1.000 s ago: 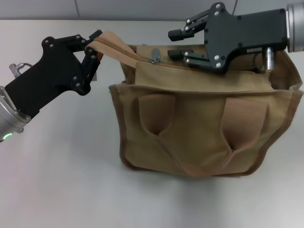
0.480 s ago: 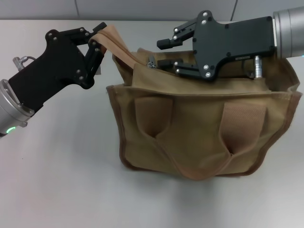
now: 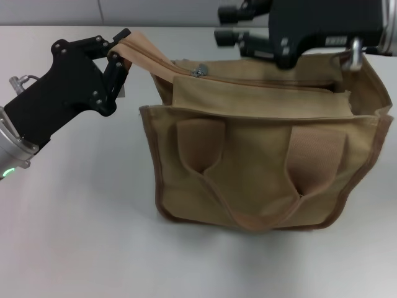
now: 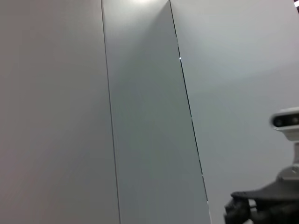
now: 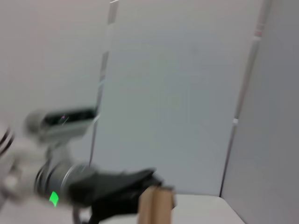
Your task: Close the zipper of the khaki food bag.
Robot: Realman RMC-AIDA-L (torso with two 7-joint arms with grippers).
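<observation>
Khaki food bag (image 3: 260, 167) sitting upright on table (image 3: 80, 236). Right gripper (image 3: 239, 31) lifting clear, fingers apart, holding nothing (pull tab (image 3: 198, 71) released at left end). Zipper (image 3: 260, 81) looking closed. Left gripper (image 3: 118, 56) still pinching end tab (image 3: 139, 49).

Left gripper (image 3: 118, 54) is clamped on the end tab (image 3: 138, 51) of the khaki food bag (image 3: 260, 155), pulling it taut up and out to the left. The zipper (image 3: 260, 82) runs along the top, its silver pull (image 3: 198, 71) near the left end. Right gripper (image 3: 228, 25) hovers above, fingers apart, touching nothing.
</observation>
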